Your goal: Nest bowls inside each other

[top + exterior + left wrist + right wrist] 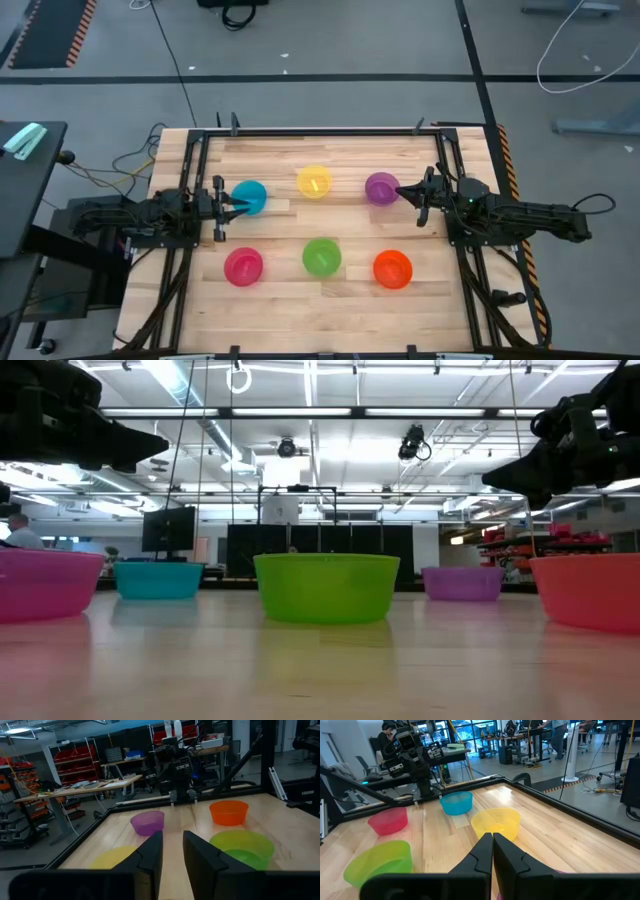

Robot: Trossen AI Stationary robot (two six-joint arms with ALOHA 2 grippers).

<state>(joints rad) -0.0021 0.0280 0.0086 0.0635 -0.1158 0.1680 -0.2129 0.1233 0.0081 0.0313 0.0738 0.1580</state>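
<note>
Blue bowl (250,196) | under parted left gripper (233,206) | right gripper (404,190) pressed together beside purple bowl (381,187)

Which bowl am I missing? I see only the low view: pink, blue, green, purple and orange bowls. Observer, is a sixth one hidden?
Observer: Yes. A yellow bowl stands behind the green bowl, in the far row between the blue bowl and the purple bowl.
Operator: Where exactly is the left gripper?
Observer: The left gripper is at the blue bowl's edge on its own arm's side. Its fingers are apart, with nothing between them.
Operator: And the right one?
Observer: The right gripper is just beside the purple bowl, shut and holding nothing.
</note>
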